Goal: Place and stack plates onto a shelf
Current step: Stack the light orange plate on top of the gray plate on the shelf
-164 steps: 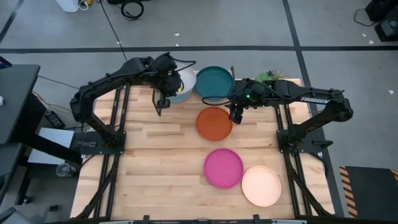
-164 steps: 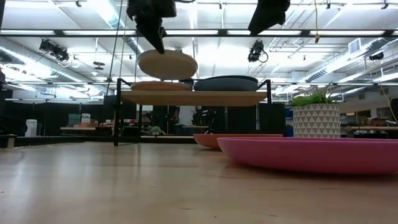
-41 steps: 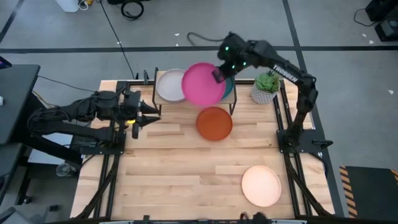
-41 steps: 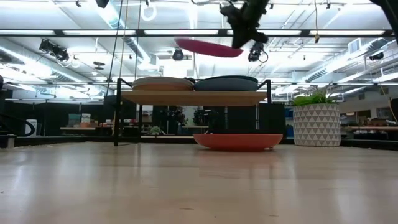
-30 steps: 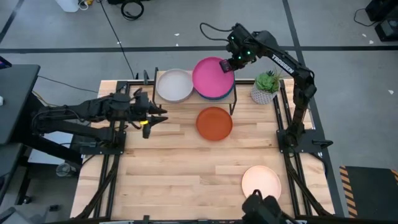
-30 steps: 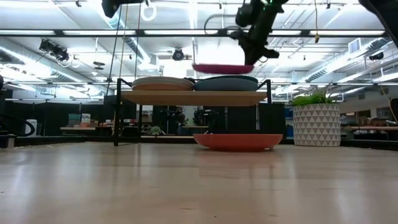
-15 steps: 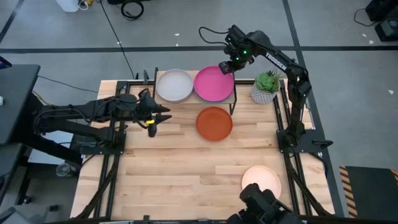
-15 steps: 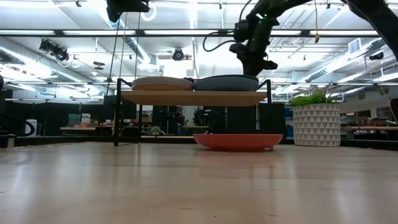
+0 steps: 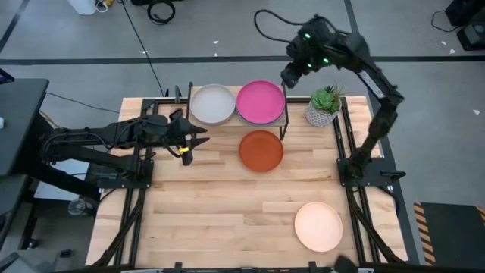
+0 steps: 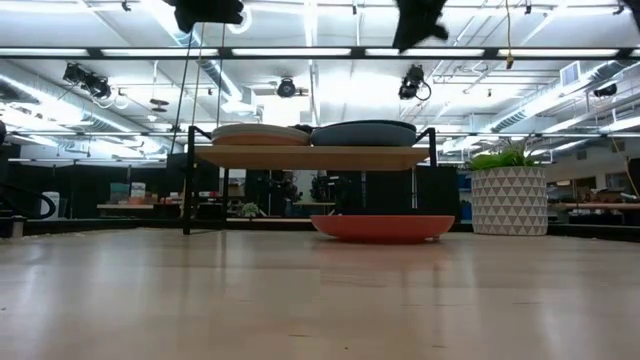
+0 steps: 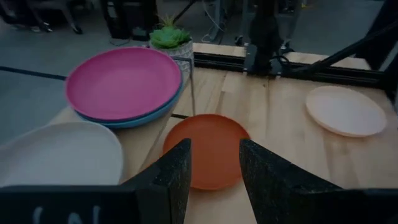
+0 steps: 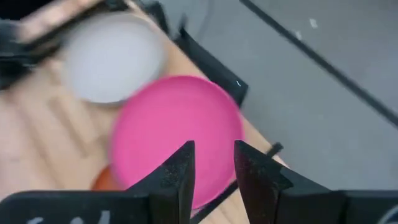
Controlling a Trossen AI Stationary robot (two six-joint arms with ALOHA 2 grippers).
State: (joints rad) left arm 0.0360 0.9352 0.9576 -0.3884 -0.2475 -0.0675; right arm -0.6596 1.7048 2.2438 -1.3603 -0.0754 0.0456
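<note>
1. High view shows magenta plate (image 9: 261,102) on the right half of the shelf (image 9: 286,115), atop a blue one, whose rim peeks out in the left wrist view; pale plate (image 9: 212,104) on the left half. Orange plate (image 9: 261,149) on the tabletop (image 9: 204,212) just in front of the shelf, cream plate (image 9: 318,226) well apart, near the front edge.
2. Right gripper (image 9: 289,76) raised above the shelf's back right corner — fingers (image 12: 177,177) slightly apart, holding nothing. Left gripper (image 9: 194,142) raised over the tabletop left of the orange plate, fingers (image 11: 176,175) narrowly apart, empty.
3. Likely risks: scraping the orange plate along the wood instead of lifting it, given a shallow rim and little to pinch; catching the shelf's black legs on approach; setting a further plate off-centre, so the stack slides or tips over the edge.
4. Hard to make out: number of plates in each stack — low view gives only two stacked profiles. Wrist view of the right arm blurred; shelf top mostly covered.
</note>
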